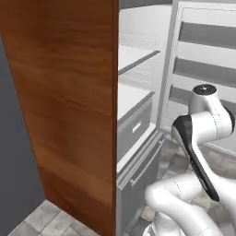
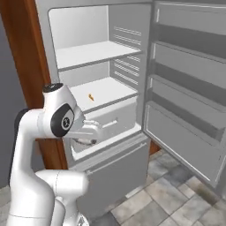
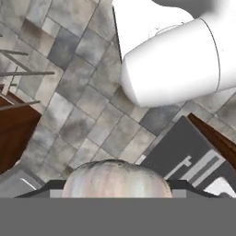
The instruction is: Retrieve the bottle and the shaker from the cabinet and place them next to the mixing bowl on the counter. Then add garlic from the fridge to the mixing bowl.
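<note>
You face the open fridge [image 2: 132, 66]. In the hand view a pale, rounded garlic [image 3: 115, 179] sits between your pincer [image 3: 115, 191] tips, apparently gripped. It should be light, firm and papery; hold it gently across its widest part

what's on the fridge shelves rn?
On the middle shelf one small orange item, too small to identify. The upper shelf looks bare. The drawer below is closed, so its contents are hidden.

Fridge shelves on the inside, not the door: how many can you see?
2: an upper shelf and a lower shelf above the drawer. A small orange thing lies on the lower one.
</note>
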Motion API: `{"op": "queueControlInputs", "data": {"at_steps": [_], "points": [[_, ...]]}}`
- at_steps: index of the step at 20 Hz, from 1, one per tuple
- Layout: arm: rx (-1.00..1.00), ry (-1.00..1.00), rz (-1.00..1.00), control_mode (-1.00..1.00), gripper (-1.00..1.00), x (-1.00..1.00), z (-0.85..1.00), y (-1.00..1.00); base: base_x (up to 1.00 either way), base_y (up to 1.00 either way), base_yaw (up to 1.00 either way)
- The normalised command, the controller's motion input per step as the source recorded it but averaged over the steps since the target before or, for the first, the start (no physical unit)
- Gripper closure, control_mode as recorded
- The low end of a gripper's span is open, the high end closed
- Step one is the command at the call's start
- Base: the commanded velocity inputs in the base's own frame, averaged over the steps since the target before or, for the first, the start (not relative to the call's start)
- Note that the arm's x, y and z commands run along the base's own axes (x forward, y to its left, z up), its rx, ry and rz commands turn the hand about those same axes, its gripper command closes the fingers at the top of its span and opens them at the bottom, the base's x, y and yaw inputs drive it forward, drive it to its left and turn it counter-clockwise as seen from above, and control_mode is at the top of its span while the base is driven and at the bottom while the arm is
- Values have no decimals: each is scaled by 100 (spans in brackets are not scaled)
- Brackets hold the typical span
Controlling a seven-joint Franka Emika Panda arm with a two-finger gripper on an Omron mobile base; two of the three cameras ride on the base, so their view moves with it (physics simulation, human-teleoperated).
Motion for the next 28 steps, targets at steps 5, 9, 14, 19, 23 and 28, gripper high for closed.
{"op": "queueControlInputs", "data": {"at_steps": [5, 9, 14, 19, 23, 28], "points": [[0, 0, 0, 100, 100, 0, 0, 0, -24, -1, -88], [0, 0, 0, 100, 100, 0, 0, 0, -12, 0, -89], [0, 0, 0, 100, 100, 0, 0, 0, -33, -2, -85], [0, 0, 0, 100, 100, 0, 0, 0, 0, -41, -86], [0, 0, 0, 100, 100, 0, 0, 0, 0, -66, -82], [0, 0, 0, 100, 100, 0, 0, 0, 0, -70, -76]]}}
